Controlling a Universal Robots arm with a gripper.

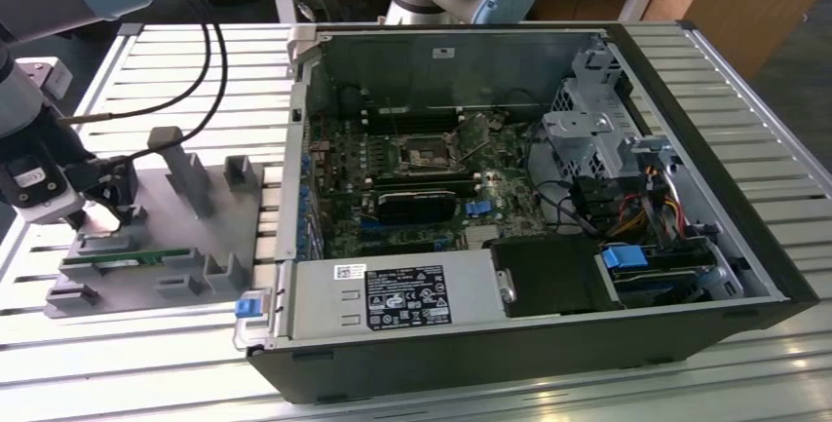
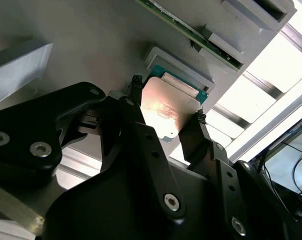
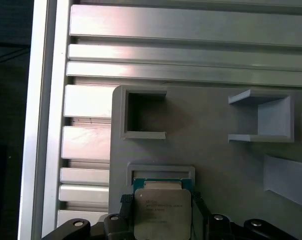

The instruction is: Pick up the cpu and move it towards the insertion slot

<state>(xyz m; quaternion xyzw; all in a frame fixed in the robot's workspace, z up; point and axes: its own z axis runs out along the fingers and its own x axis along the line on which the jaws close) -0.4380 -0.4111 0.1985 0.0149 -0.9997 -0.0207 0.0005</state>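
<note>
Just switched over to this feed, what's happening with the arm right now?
The arm's gripper is down at the grey fixture, on the exterior view's left. Its fingers sit on opposite sides of the cpu and look closed on it, at the fixture's square recess. The insertion slot lies in the open computer case, well apart from the gripper; the cpu has not been carried there yet.
</note>
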